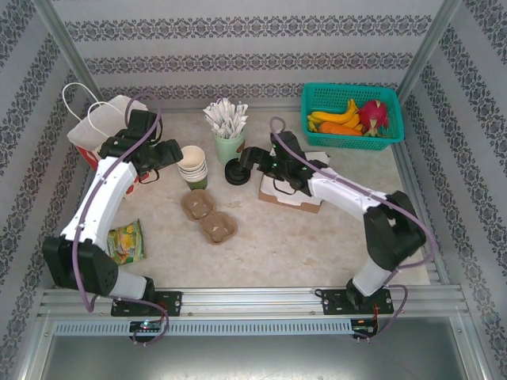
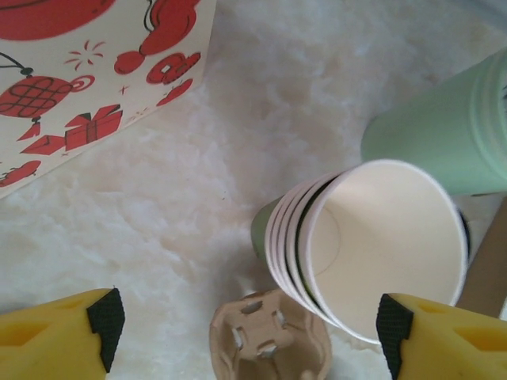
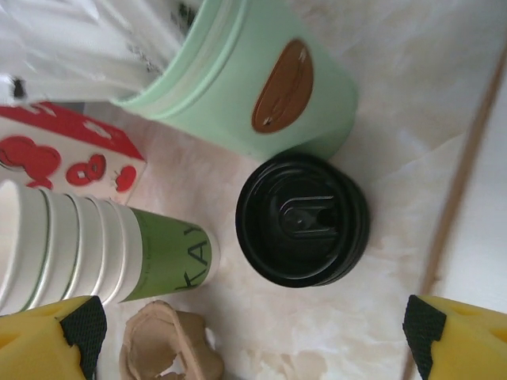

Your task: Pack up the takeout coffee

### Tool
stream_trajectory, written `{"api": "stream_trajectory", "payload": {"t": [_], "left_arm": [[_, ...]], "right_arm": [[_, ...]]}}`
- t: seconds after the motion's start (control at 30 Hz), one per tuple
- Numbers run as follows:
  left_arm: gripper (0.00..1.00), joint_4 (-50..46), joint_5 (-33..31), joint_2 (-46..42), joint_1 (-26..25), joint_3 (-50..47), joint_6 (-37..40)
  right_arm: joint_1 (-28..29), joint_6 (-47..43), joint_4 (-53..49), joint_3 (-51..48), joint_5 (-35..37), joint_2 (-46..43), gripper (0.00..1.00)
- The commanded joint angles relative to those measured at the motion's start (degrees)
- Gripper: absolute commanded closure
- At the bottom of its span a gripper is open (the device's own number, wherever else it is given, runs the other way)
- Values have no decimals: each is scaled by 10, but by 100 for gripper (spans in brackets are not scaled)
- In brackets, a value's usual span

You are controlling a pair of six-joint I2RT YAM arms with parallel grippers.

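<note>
1. The left claw (image 2: 250, 328) is spread wide and holds nothing; its 2 yellow fingers with black pads (image 2: 107, 321) sit at the bottom corners of the left wrist view
2. The stack of cream paper cups (image 2: 380, 245) lies between those fingers, its open mouth tilted toward the camera; its top rim is right by the pad on the right of the view, and I cannot tell whether they touch
3. The right claw (image 3: 253, 328) is also spread wide and grips nothing
4. A short stack of round black lids lies on the table in the gap between the right claw's fingers, apart from both pads; it is just beside the mint-green cup (image 3: 261, 79), which holds white paper-wrapped sticks (image 1: 226, 117)
5. Writing: dark letters "KA", then one I cannot read, run along the green band of the lowest cup in the stack; the mint-green cup carries a brown oval label with no legible text
6. A pulp cup carrier (image 1: 208, 215) lies near the stack, on its near side
7. A cream paper bag (image 2: 79, 87) with red prints stands left of the stack
</note>
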Motion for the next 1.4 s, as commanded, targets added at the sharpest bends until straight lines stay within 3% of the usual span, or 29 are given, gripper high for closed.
{"api": "stream_trajectory", "payload": {"t": [0.0, 0.27, 0.37, 0.53, 0.9, 1.2, 1.37], "left_arm": [[22, -44, 9, 29, -9, 33, 32], [35, -78, 15, 111, -28, 94, 60], [36, -81, 19, 127, -33, 108, 64], [40, -86, 21, 145, -37, 124, 72], [62, -99, 13, 165, -39, 135, 82], [85, -107, 15, 173, -40, 142, 88], [89, -117, 7, 177, -41, 150, 88]], "right_arm": [[15, 1, -77, 74, -16, 55, 2], [29, 49, -121, 164, -4, 169, 2], [35, 46, -171, 193, 44, 188, 2], [39, 43, -224, 194, 117, 189, 2], [26, 58, -268, 118, 247, 126, 2], [10, 33, -231, 69, 216, 70, 2], [12, 15, -205, 61, 196, 49, 2]]}}
